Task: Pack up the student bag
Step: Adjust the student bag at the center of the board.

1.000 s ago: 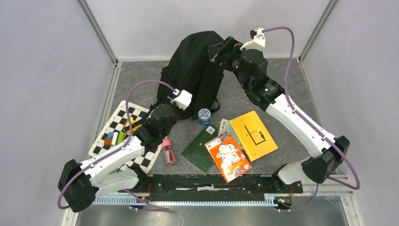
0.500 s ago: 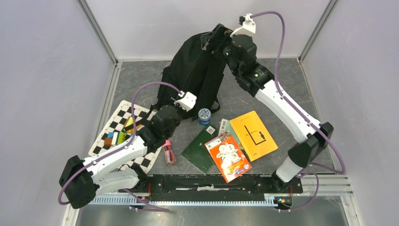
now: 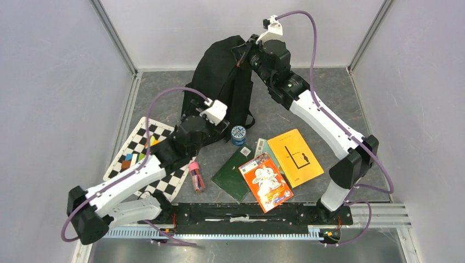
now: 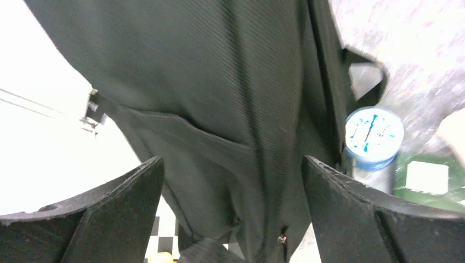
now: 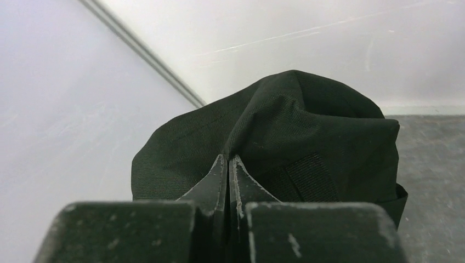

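In the top view, the student bag is seen upright at the far middle of the scene, its top held by the right gripper. In the left wrist view, the left gripper is spread wide before the bag's lower front, with nothing held. In the right wrist view, pressed-together fingers pinch a fabric fold. The bag is judged soft and floppy, so a seam or strap is best taken.

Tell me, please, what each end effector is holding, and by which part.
The right end effector pinches a fabric fold at the top of the student bag; the left end effector is open, holding nothing.
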{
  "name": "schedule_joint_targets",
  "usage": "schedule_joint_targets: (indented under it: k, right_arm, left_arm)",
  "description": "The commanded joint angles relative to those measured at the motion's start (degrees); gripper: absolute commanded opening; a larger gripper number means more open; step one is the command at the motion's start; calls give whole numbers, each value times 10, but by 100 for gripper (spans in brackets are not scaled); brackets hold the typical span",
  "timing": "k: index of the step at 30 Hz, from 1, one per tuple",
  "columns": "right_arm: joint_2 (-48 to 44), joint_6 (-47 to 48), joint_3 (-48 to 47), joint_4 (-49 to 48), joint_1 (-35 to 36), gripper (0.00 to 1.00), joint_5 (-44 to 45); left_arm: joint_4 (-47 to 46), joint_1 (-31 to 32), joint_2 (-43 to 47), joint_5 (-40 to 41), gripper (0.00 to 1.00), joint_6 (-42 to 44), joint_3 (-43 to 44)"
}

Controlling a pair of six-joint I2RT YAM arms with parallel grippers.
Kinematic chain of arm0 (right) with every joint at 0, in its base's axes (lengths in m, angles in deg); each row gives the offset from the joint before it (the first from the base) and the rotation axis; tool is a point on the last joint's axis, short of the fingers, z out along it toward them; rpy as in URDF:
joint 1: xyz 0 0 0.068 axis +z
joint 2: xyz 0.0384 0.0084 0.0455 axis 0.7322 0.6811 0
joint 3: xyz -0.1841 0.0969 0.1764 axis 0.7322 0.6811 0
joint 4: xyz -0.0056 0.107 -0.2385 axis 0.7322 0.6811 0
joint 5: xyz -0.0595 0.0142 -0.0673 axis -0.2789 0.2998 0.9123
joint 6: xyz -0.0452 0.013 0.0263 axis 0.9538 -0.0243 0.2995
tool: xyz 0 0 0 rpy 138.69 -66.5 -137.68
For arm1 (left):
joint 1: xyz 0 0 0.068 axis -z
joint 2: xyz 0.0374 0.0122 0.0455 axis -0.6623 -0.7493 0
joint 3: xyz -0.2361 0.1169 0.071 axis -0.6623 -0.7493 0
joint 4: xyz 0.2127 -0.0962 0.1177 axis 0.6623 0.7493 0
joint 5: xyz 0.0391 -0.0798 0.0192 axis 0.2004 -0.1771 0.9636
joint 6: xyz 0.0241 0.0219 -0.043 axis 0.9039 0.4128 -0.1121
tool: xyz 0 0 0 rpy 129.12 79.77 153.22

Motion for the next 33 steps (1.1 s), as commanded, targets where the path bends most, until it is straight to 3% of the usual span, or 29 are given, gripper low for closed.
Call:
schedule_joint_targets:
  k: [1,4,8,12,18,20,26,30,33]
  right_arm:
    - [-14,58,-6,-148,4,0,-119]
    - [-6,96,-9,-237,6,0,-222]
    - [12,174,-41,-296,10,0,-332]
    - [12,250,-29,-314,19,0,-397]
    - [-29,284,121,-421,21,0,-449]
    - [-40,291,156,-431,21,0,-454]
    - [-73,295,211,-448,21,0,-460]
    - [-88,308,229,-439,21,0,-461]
    - [-86,324,216,-401,21,0,-471]
  left_arm:
    - [207,2,65,-40,100,-145,149]
    - [322,2,92,-106,100,-234,236]
    - [455,1,72,-134,100,-330,383]
    - [513,1,19,-138,100,-404,498]
    - [437,-14,6,-56,100,-459,500]
    - [394,-47,7,-72,100,-479,479]
    - [345,-238,-29,-280,100,-565,450]
    - [294,-298,-38,-346,100,-600,417]
    - [259,-320,-52,-402,92,-618,402]
